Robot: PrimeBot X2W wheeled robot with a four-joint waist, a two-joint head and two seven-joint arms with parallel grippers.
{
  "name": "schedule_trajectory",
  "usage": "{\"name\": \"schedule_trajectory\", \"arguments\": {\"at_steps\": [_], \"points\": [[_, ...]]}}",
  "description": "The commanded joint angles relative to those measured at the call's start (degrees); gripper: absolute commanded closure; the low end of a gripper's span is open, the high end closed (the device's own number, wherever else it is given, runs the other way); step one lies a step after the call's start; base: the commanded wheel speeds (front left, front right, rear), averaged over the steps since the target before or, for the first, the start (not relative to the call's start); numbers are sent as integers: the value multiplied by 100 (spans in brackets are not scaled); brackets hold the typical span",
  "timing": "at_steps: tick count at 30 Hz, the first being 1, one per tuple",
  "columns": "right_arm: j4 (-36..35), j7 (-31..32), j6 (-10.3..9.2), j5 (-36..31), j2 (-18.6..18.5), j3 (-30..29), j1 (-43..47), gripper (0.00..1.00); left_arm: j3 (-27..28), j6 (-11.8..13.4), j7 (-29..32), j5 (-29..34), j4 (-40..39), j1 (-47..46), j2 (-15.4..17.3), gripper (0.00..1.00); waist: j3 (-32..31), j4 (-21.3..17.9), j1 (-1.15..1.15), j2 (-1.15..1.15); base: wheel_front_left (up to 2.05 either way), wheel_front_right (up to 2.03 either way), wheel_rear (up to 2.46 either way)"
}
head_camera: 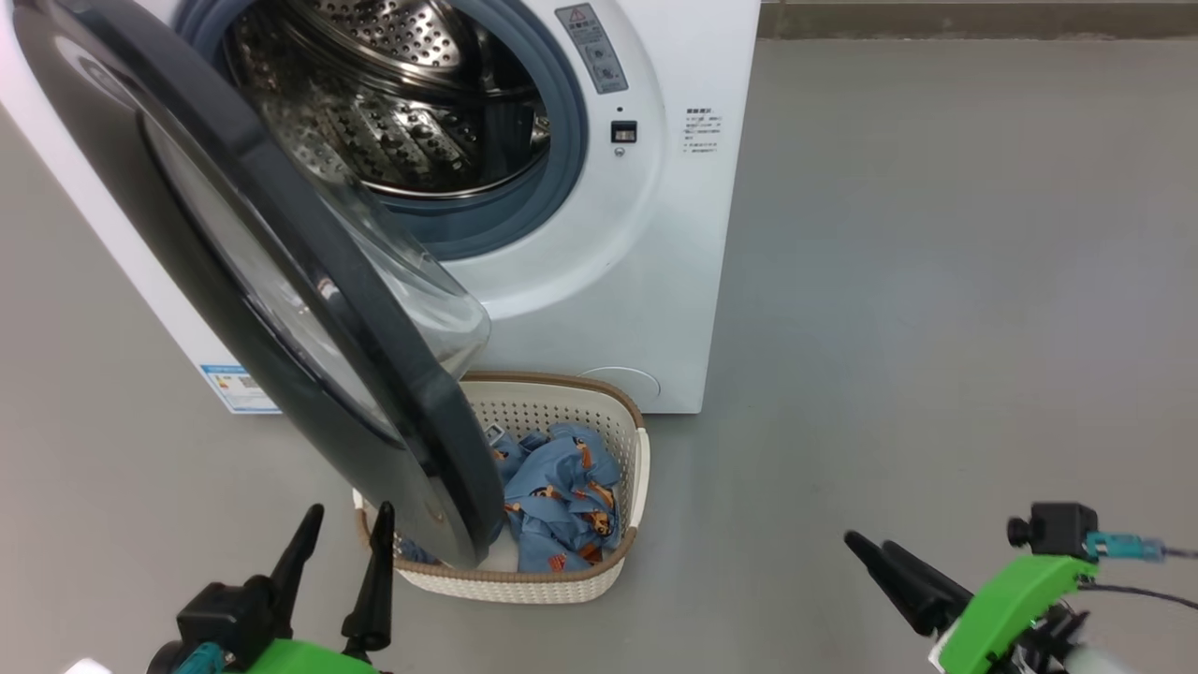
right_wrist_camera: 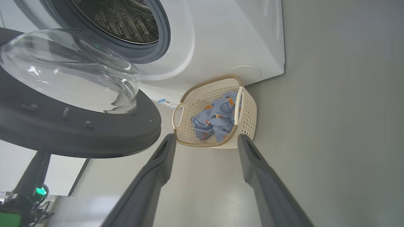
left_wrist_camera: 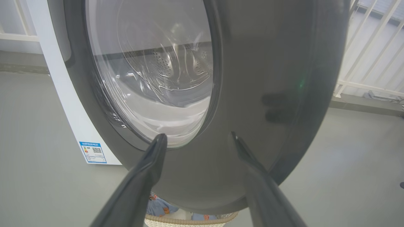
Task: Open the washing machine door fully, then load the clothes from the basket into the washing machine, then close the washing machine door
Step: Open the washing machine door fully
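The washing machine door stands only partly swung out from the washing machine, and everything turns on which face of it each hand meets. The left hand is just short of the door's lower free edge, on the glossy outer side, its two fingers spread apart and holding nothing; in the left wrist view they point straight at the black rim below the glass. The right hand is well apart from the door on its inner, glass-bowl side, fingers likewise spread and empty, aimed toward the basket. The basket sits on the floor directly under the door's lower edge, so the door overhangs its near-left part and hides some of the clothes lying inside. The left hand is clearly the nearer. Since the door must probably swing further toward its outer face, that hand would likely have to hook round the free edge and draw it over, not press on it. Until then, the reach into the basket looks cramped.
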Motion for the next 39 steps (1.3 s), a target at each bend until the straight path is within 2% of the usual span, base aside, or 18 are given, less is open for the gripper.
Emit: {"name": "schedule_trajectory", "arguments": {"at_steps": [1, 10, 14, 16, 17, 20, 27, 34, 39], "points": [[2, -224, 19, -132, -166, 95, 133, 0, 239, -9, -37, 54, -88, -30, 117, 0, -4, -33, 0, 0, 0, 0, 0], [453, -1191, 19, -728, -326, 406, 222, 0, 308, -9, -37, 54, -22, -15, 104, 0, 8, -93, 0, 0, 0, 0, 0], [607, -1412, 19, -1126, -297, 249, 247, 0, 359, -9, -37, 54, 6, -6, 95, 0, 4, -111, 0, 0, 0, 0, 0], [593, -1420, 19, -1659, -255, -178, 252, 0, 400, -9, -37, 56, 8, -1, 90, 0, 16, -135, 0, 0, 0, 0, 0], [516, -1422, 19, -2227, -101, -719, 400, 0, 432, -9, -37, 54, 12, 4, 85, 0, 12, -152, 0, 0, 0, 0, 0], [285, -1424, 19, -3033, 174, -1503, 722, 0, 457, -9, -37, 57, 18, 0, 80, 0, 13, -163, 0, 0, 0, 0, 0], [-485, -1425, 19, -4613, 787, -2946, 1377, 0, 486, -9, -37, 66, 13, -45, 85, 0, 48, -172, 0, 0, 0, 0, 0], [-1169, -1425, 19, -5582, 1289, -3892, 1803, 0, 498, -9, -37, 72, -16, -63, 96, 0, 56, -168, 0, 0, 0, 0, 0], [-1479, -1425, 19, -5802, 1473, -4155, 2013, 0, 498, -9, -37, 81, -41, -59, 98, 0, 53, -159, 0, 0, 0, 0, 0]]}}
